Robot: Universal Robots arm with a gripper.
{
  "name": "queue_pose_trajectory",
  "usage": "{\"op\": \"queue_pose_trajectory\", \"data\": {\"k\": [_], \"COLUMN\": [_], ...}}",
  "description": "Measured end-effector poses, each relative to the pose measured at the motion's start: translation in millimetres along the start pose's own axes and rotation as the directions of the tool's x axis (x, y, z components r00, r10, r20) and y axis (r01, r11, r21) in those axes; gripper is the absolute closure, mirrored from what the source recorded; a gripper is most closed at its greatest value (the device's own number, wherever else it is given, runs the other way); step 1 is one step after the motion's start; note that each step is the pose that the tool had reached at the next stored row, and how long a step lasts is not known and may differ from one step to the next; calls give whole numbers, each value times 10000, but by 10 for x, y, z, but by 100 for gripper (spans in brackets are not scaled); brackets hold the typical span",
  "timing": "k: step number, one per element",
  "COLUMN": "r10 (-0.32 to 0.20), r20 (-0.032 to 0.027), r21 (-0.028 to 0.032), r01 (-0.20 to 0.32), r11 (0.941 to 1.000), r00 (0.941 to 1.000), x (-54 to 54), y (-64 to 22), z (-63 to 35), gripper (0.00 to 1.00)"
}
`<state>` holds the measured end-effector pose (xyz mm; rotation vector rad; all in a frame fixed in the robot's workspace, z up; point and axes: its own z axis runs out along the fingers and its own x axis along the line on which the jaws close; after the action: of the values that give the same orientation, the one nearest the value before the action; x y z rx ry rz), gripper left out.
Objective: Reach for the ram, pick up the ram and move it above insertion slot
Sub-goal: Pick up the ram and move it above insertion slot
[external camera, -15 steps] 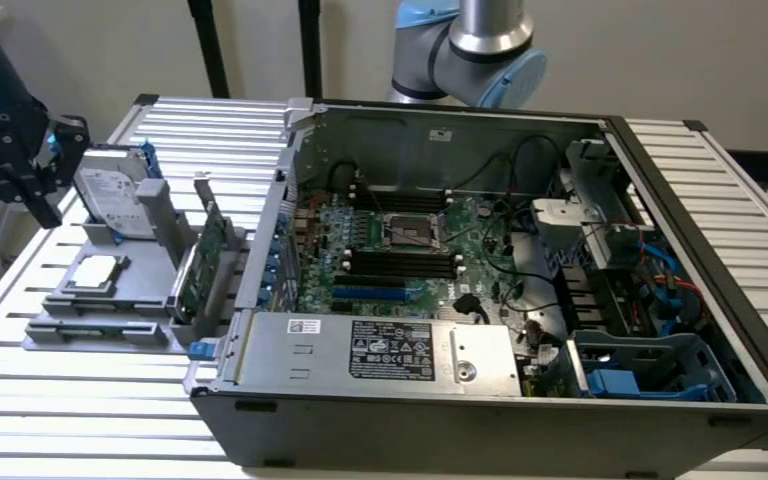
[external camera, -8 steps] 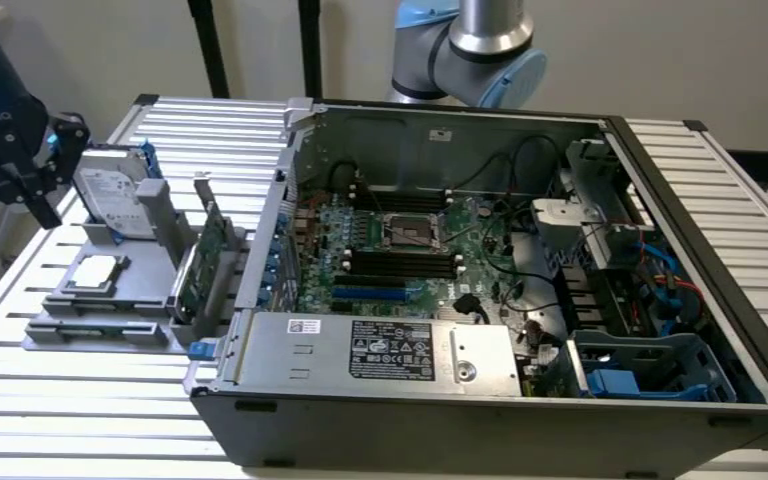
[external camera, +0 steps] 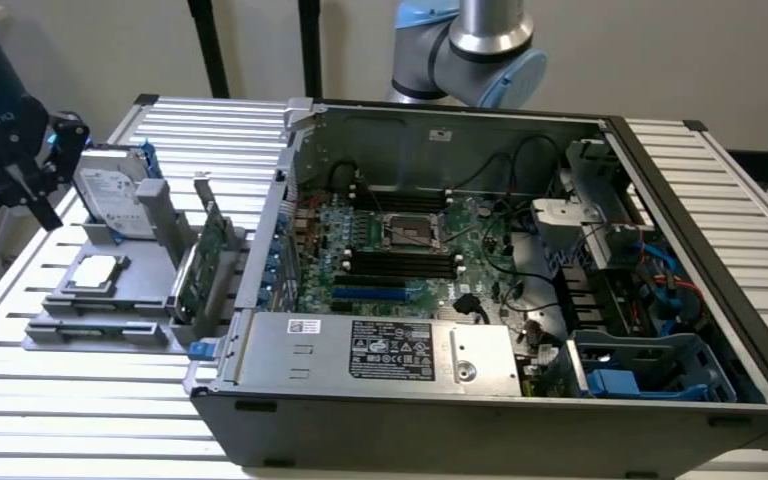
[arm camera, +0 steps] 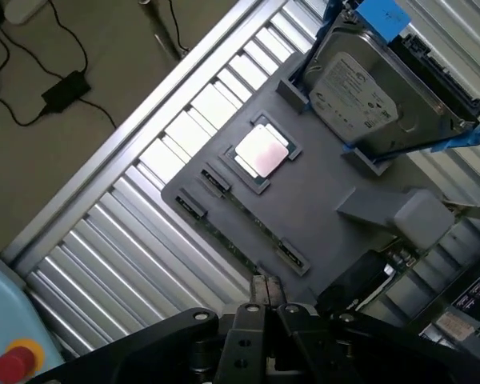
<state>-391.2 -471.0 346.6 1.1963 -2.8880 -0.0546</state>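
The ram (arm camera: 238, 234) is a thin green stick lying flat in a long slot of the grey fixture (arm camera: 320, 200), held between small clips. In the exterior view the ram (external camera: 95, 330) lies along the fixture's front edge. My gripper (arm camera: 265, 285) hangs above the fixture, just off the ram's long side, with its fingertips (arm camera: 258, 283) together and nothing between them. In the exterior view the gripper (external camera: 21, 175) is at the far left, above the fixture's left end. The motherboard's dark memory slots (external camera: 404, 264) lie inside the open computer case (external camera: 704, 250).
On the fixture also sit a silver processor (arm camera: 262, 152), a hard drive (arm camera: 360, 88) in a blue-tabbed cradle, and an upright green expansion card (external camera: 204, 262). The ribbed aluminium table (external camera: 91, 420) carries everything. Cables and a power brick (arm camera: 64, 90) lie on the floor.
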Motion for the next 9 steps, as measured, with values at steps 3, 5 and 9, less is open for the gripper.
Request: {"op": "queue_pose_trajectory", "data": {"k": [3, 5, 9], "r10": [-555, -913, -1626], "r20": [-23, -35, -62], "r21": [0, -1, -4], "r01": [555, 913, 1626], "r11": [9985, 9958, 9867], "r00": [9985, 9958, 9867], "x": [0, 0, 0], "y": [-1, 0, -2], "z": [14, 25, 45], "gripper": [89, 89, 89]}}
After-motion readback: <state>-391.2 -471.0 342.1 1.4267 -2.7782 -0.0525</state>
